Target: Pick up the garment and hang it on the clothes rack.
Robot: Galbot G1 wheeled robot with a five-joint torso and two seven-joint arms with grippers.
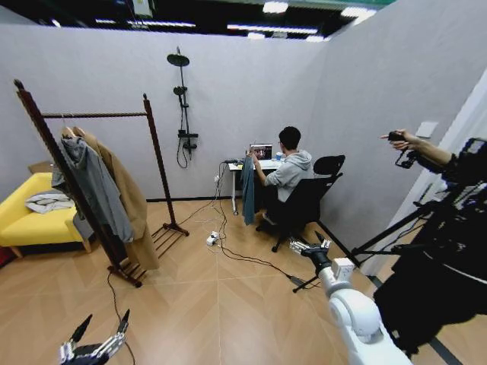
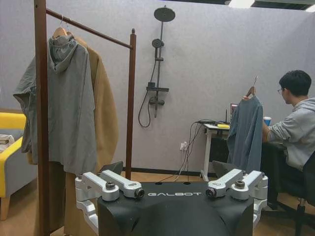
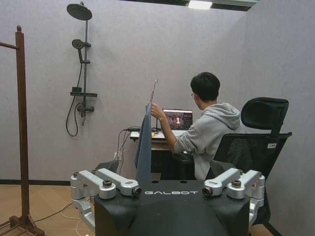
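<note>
Head view: a room w/ wood floor. The garment, a long teal jacket on a hanger, hangs straight down at the left end of a small white tabletop by the far wall, held up by a seated person's hand; long axis vertical. The clothes rack stands at left, well apart from it, already carrying a grey hooded jacket and a tan coat. The right gripper sits low, right of centre, fingers apart, nothing in them; the garment lies ahead of it and a little to its left. The left gripper is at the bottom-left edge, fingers apart, empty, farther off. Judgement: right arm is nearer, so the reach looks like forward and up toward the hanger. Left wrist view: left gripper open in the foreground; rack w/ both coats close by, garment across the room near the person. Right wrist view: right gripper open; garment seen edge-on, almost straight ahead, a rack post off to the side.
</note>
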